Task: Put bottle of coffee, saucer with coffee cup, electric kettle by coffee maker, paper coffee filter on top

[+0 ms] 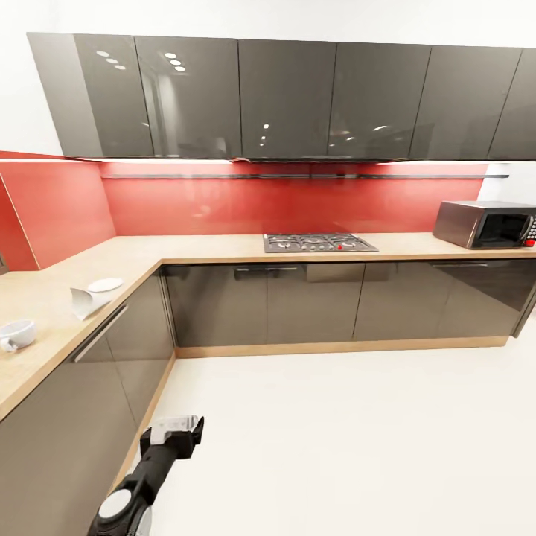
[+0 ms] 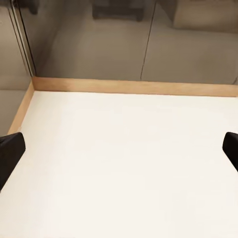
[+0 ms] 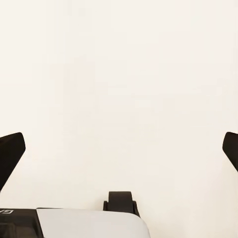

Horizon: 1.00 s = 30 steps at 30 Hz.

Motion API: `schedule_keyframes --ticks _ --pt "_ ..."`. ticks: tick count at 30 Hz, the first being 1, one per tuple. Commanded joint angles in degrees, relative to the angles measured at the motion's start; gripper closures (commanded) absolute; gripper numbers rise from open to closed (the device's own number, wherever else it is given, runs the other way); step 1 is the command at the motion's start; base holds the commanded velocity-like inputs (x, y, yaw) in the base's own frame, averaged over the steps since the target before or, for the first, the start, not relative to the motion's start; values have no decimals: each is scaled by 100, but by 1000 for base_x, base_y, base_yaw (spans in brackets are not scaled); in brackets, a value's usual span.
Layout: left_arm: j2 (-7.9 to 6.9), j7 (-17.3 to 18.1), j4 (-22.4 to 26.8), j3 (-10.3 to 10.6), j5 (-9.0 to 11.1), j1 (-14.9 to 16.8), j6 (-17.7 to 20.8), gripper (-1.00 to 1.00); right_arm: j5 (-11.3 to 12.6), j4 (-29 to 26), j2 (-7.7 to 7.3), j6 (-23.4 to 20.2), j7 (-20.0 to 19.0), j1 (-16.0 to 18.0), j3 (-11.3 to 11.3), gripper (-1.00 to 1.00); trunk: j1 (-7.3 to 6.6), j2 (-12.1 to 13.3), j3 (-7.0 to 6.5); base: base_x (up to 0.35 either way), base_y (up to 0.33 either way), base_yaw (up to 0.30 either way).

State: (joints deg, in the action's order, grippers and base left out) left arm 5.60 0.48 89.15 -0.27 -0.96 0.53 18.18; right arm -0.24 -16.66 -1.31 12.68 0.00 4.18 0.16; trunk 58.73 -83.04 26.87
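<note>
Both your grippers hang wide and empty; the cup point(image 1: 16, 333), saucer point(image 1: 105, 284) and what may be a filter point(image 1: 88, 301) lie on the tabletop point(image 1: 45, 298) well ahead-left of the left gripper point(image 2: 119, 151) — reach carelessly and you'll sweep the cup off

Left arm point(image 1: 152, 465): black tubular casing, white wrist block, grey round joint cap. Fingers point(image 2: 10, 153): black, tapered, matte. Right wrist view: white rounded housing point(image 3: 89, 223), black bracket.

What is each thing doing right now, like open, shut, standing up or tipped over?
coffee cup: upright on the countertop, not on the saucer.
saucer: flat, bare.
paper coffee filter: lying on its side.
microwave: door shut.
upper cabinets: shut.
left hand: open, empty.
right hand: open, empty.
</note>
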Motion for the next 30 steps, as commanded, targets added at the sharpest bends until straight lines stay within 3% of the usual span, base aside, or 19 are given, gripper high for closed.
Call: schedule_keyframes --ticks 1,3,5,8,10,11,12,15,18,19,22,25,26,29,30 --pt "-15 5 13 -18 -10 17 38 -100 -2 4 -1 19 0 3 2 -100 0 -3 6 0 0 0" --pt "-110 7 27 -174 -10 70 50 -100 -3 5 -1 22 3 3 2 -100 0 -3 6 0 0 0" --pt "-366 114 32 -514 -5 276 58 -100 -3 6 -1 23 7 3 2 -100 0 -3 6 0 0 0" --pt "-674 638 39 -743 -8 529 62 -100 -3 37 -1 24 8 3 2 -100 0 -3 6 0 0 0" --pt "-1046 758 82 -793 -9 583 71 -100 -3 130 -1 24 9 3 6 -100 0 -3 6 0 0 0" --pt "-1326 786 97 -809 -9 684 198 -100 -3 163 -1 24 9 3 8 -100 0 -3 6 0 0 0" --pt "-1399 792 95 -812 -10 751 302 -100 -3 170 1 25 9 3 9 -100 0 -3 6 0 0 0" --pt "-1570 811 93 -808 -8 1034 774 -100 -3 187 2 30 9 3 6 -100 0 -3 6 0 0 0" --pt "-1623 841 110 -762 -6 1194 977 -100 -3 192 2 31 9 3 4 -100 0 -3 6 0 0 0" --pt "-1658 873 127 -701 -3 1484 1111 -100 -5 201 5 32 9 3 3 -100 0 -3 6 0 0 0" --pt "-1685 917 123 -834 37 1628 1153 -100 -8 204 4 32 9 3 2 -100 0 -3 6 0 0 0" --pt "-1718 1085 112 -1429 240 1719 1168 -100 -9 206 1 32 11 3 7 -100 0 -3 6 0 0 0" --pt "-1727 1255 106 -1779 382 1742 1169 -100 -8 203 0 32 13 3 8 -100 0 -3 6 0 0 0" --pt "-1732 1664 99 -2271 590 1770 1192 -100 -4 200 0 36 16 3 10 -100 0 -3 6 0 0 0" --pt "-1736 1705 98 -2344 609 1771 1195 -100 -4 199 -1 35 16 3 10 -100 0 -3 6 0 0 0"
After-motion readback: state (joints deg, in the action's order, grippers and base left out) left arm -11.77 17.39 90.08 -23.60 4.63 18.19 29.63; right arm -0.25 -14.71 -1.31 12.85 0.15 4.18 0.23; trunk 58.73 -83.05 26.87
